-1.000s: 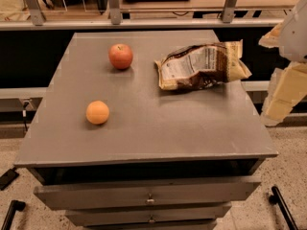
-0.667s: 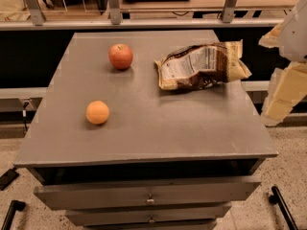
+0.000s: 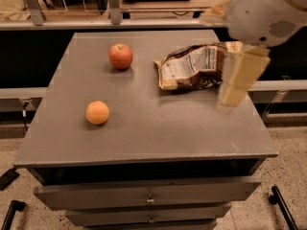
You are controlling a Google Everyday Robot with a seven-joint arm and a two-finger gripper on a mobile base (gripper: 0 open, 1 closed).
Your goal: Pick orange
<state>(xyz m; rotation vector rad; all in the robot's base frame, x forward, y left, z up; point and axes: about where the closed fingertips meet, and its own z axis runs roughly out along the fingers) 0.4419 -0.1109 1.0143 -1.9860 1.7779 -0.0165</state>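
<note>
The robot's white, rounded arm housing (image 3: 266, 11) fills the upper right of the view, above the far right corner of the grey table top (image 3: 158, 128). Beneath it hangs the cream-coloured, blocky gripper (image 3: 238, 80). It points downward at a slight tilt, just inside the surface's right edge.

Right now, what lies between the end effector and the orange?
Camera view: bare tabletop between the end effector, at the right edge, and orange; the snack bag lies just behind.
</note>
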